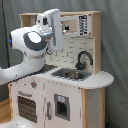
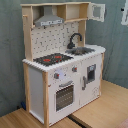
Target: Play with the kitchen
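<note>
The kitchen (image 1: 75,95) is a white and light-wood toy set with a black faucet (image 1: 84,57) over its sink (image 1: 72,74) and an oven door (image 1: 27,107) at the lower left. In the second exterior view the kitchen (image 2: 45,95) shows its black hob with red rings (image 2: 52,59), faucet (image 2: 75,39), sink (image 2: 82,50), grey hood (image 2: 48,21), knobs (image 2: 56,76) and oven door (image 2: 65,96). In the first exterior view my white arm stands in front of the hob side, with the gripper (image 1: 54,47) above the counter, left of the faucet. Only the arm's gripper tip shows in the second exterior view, at the top right edge.
A grey curtain (image 2: 10,55) hangs behind the kitchen. It stands on a light wooden floor (image 2: 107,107). An upper cupboard door (image 2: 97,11) hangs open at the second exterior view's top right. The rounded counter end (image 1: 100,79) juts out toward the first exterior view's right.
</note>
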`<state>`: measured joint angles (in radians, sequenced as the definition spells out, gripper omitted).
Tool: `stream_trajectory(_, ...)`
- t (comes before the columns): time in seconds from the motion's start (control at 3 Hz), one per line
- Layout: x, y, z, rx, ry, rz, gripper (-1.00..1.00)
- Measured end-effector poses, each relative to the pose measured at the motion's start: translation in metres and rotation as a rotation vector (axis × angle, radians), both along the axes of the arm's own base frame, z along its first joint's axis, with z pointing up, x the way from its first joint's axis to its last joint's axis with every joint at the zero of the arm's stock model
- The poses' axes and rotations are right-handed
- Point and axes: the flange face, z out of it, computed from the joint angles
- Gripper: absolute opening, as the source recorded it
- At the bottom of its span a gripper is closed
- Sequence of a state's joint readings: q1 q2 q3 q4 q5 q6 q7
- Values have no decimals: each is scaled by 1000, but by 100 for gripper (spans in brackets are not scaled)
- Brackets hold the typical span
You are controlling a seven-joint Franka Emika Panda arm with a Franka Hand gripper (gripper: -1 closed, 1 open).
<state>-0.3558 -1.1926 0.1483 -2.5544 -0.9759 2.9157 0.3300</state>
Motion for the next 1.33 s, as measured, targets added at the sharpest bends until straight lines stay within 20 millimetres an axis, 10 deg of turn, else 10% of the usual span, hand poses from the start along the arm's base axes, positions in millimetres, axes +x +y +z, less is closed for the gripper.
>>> stream_trajectory(0.67, 37, 49, 11, -93, 32, 87, -100)
stream_trajectory(1.33, 73, 118, -19, -196, 118, 200, -100)
